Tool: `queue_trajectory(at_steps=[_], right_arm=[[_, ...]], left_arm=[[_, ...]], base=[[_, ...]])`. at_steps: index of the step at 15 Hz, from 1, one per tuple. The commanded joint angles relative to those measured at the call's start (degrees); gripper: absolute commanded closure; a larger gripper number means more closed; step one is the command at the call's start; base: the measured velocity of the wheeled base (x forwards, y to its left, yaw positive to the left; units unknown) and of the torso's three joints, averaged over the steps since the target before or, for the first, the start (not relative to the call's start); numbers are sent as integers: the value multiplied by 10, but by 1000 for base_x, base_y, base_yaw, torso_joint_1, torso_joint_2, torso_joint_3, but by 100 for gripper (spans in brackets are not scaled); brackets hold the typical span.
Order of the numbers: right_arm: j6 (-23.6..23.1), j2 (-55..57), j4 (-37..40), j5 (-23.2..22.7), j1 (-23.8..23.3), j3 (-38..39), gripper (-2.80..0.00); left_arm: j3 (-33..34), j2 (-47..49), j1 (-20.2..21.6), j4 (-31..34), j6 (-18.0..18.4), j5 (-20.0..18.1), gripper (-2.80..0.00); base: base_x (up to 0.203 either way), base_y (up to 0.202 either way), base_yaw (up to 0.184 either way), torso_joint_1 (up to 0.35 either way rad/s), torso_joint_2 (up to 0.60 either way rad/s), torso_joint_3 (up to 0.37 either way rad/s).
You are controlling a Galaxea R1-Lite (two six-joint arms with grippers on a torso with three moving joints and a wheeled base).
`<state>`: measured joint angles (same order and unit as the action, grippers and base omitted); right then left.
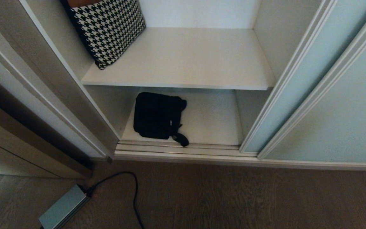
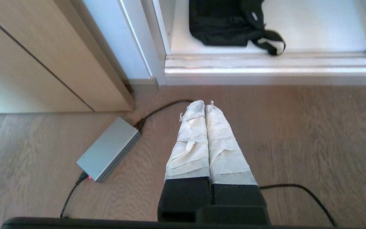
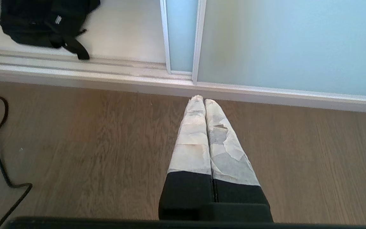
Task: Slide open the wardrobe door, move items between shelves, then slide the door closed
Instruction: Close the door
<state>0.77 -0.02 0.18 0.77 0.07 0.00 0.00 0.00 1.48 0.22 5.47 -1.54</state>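
The sliding wardrobe door (image 1: pixel 300 82) of pale blue-green glass is slid to the right, leaving the wardrobe open. A black fabric bag (image 1: pixel 158 116) lies on the bottom shelf (image 1: pixel 214 124), its strap reaching the sill; it also shows in the left wrist view as the bag (image 2: pixel 227 22) and in the right wrist view as the bag (image 3: pixel 43 22). The upper shelf (image 1: pixel 186 60) is bare except for a houndstooth bag (image 1: pixel 106 28) leaning at its left. My left gripper (image 2: pixel 205 103) hangs shut over the floor, holding nothing. My right gripper (image 3: pixel 201 99) is shut and empty near the door track. Neither arm shows in the head view.
A grey power brick (image 1: pixel 63 207) with a black cable (image 1: pixel 134 190) lies on the wooden floor left of the wardrobe opening. A wood-toned cabinet (image 2: pixel 43 63) stands at the left. A second glass panel (image 1: pixel 345 111) fills the right.
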Motion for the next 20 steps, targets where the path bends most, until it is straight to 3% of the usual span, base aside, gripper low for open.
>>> queue_trajectory(at_steps=[1,20], right_arm=[[0,-1,0,0,0,1,0],[-8,-2,1,-1,0,1,0]], left_arm=[[0,2,0,0,-6,2,0],[0,2,0,0,-14,2,0]], base=[[0,0,0,0,2,67],[0,0,0,1,1,3]])
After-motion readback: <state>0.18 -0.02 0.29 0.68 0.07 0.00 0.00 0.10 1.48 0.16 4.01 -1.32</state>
